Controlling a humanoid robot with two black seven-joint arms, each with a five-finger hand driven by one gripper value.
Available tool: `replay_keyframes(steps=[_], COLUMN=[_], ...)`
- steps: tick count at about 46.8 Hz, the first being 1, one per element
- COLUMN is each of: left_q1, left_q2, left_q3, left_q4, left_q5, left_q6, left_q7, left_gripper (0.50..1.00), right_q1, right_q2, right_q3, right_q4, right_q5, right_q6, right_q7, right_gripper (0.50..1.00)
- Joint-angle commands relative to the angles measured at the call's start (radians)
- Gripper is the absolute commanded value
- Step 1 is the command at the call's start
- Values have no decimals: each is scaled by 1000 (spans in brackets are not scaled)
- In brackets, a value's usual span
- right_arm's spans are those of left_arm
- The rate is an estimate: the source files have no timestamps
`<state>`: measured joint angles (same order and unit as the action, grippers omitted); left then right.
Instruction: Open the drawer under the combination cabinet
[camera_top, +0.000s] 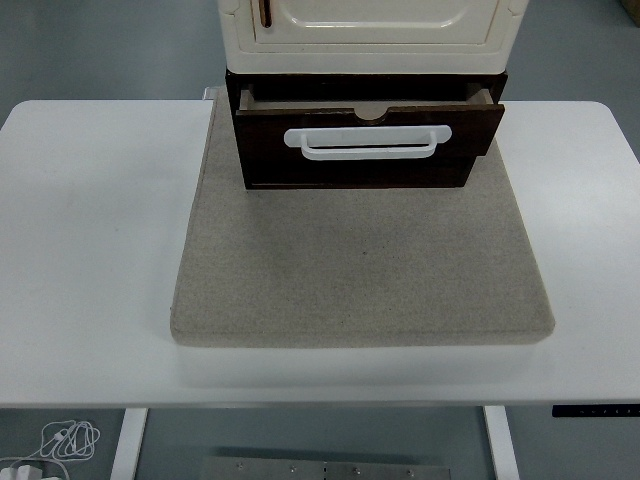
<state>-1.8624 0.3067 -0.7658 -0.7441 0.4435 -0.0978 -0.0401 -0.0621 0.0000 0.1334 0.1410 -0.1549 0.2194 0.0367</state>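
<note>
A cream cabinet (370, 35) stands at the back of a grey felt mat (360, 260). Under it a dark brown drawer (368, 140) is pulled out a little towards me, its front panel forward of the cabinet's frame and slightly skewed. A white bar handle (362, 143) runs across the drawer front. Neither of my hands shows in the head view.
The mat lies on a white table (90, 250), whose bare surface extends to the left and right of it. A bundle of white cable (65, 438) lies on the floor below the table's near left corner.
</note>
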Motion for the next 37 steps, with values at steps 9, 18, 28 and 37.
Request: replay_keyframes(steps=[9, 18, 28, 37], left_q1=[72, 167, 310, 460], left_q2=[111, 150, 152, 152], left_q3=[-12, -15, -17, -18], left_q4=[169, 290, 350, 350], left_q5=[-184, -351, -561, -755], left_q6=[124, 119, 115, 116], left_q7=[-38, -27, 6, 40], left_gripper=[1000, 1000, 1000, 1000], right_q1=[-1, 1, -1, 1], right_q2=[0, 0, 0, 0], right_q3=[0, 0, 0, 0], right_q4=[0, 0, 0, 0], right_q5=[0, 0, 0, 0], right_q6=[0, 0, 0, 0], right_q7=[0, 0, 0, 0], right_gripper=[926, 926, 926, 926])
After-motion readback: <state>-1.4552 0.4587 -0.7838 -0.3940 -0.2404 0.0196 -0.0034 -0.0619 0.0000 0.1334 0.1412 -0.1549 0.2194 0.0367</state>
